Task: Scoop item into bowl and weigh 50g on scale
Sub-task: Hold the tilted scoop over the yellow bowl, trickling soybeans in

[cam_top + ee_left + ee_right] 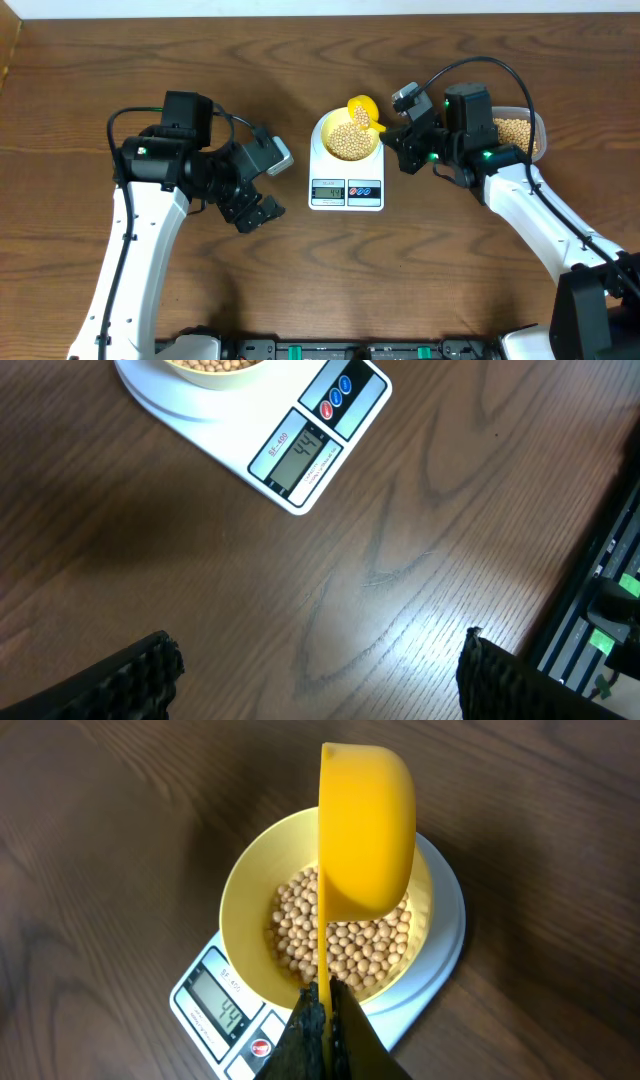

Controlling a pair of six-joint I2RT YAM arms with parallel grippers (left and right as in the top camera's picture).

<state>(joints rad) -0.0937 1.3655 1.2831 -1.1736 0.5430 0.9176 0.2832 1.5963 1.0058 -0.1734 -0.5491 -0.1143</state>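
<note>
While the right tool (322, 1010) clenched the handle of one tilted yellow scoop (365, 830) above the one bowl (245, 900), many beans (345, 945) lay in that bowl, which sat on the single scale (445, 920) on the worktop (300, 290); the left tool (320, 670) hung released, left of the scale

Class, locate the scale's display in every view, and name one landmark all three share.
Overhead: display at centre, on the scale's front edge.
Left wrist: upper middle, tilted, reading 44.
Right wrist: bottom left, below the bowl.
Shared landmark: that bowl of beans on the scale.
</note>
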